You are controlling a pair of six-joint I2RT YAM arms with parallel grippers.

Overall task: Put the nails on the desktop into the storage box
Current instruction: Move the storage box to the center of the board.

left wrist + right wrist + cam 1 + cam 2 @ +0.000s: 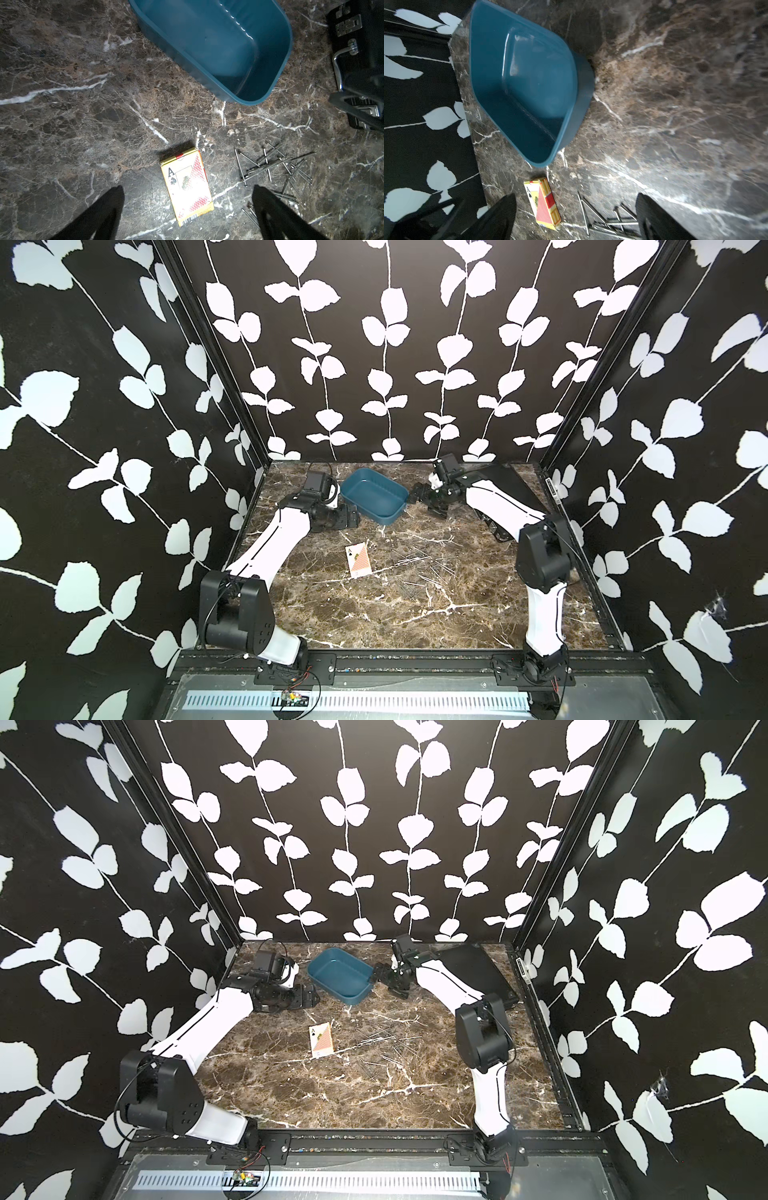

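Tops high, frontal; wrists low, share storage box (207, 41).

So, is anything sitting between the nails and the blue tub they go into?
Nothing visible. Only bare desktop lies between the nails and the teal storage tub; the playing-card box lies beside the nails, off that path.

Black walls (349, 294), white leaf-vine print, on three sides; black corner posts (596, 364); even light.

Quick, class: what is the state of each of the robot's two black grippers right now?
Left gripper: open, jaws wide apart, holding nothing.
Right gripper: open, jaws wide apart, holding nothing.
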